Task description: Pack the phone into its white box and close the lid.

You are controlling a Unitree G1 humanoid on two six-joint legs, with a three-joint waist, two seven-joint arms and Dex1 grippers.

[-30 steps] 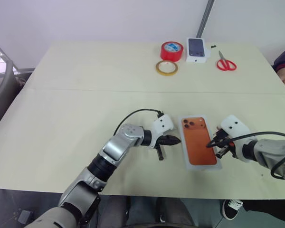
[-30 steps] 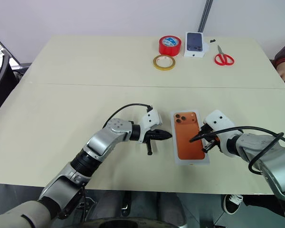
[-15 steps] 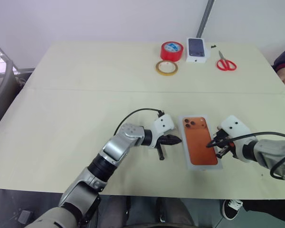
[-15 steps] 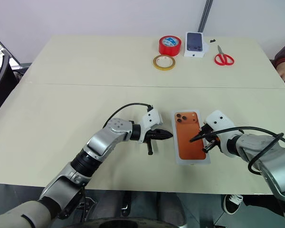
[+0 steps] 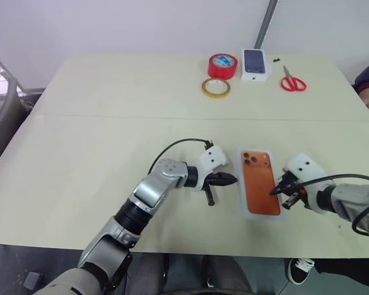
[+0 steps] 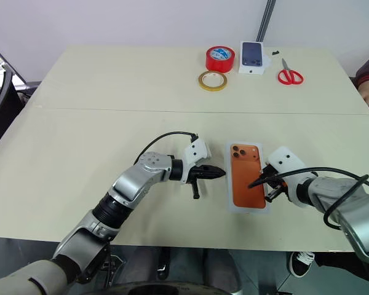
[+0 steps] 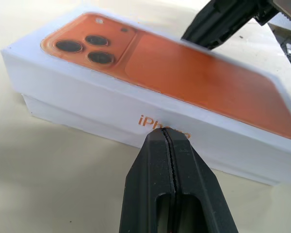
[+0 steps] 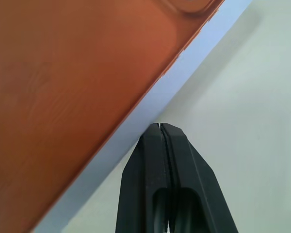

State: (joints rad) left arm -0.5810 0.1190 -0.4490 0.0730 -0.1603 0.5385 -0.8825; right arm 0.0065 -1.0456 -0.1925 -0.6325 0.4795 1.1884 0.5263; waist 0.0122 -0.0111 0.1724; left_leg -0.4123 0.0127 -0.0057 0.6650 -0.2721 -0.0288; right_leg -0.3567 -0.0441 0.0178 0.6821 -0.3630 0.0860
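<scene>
**A:** Flagging risks, big to small. The table (image 5: pixel 111 123) is bare around the white box (image 7: pixel 43 109), so a one-sided shove slides or spins it.

**B:** Phone?

**A:** The phone (image 5: pixel 260 184) shows as an orange face on top of the box, with a white border all round. It's not the real back but print. The lettered wall, which I take for the lid (image 7: pixel 87 97), sits over a lower step, so it's probably not fully down. Uneven pressing cocks it and it jams.

**B:** Grippers?

**A:** Both are pinched closed and empty. The left gripper (image 5: pixel 234 180) has its tip at the box's left wall; contact is unclear. The right gripper (image 5: pixel 273 192) is over the box's right edge. Narrow tips can skid off or scuff the top.
</scene>
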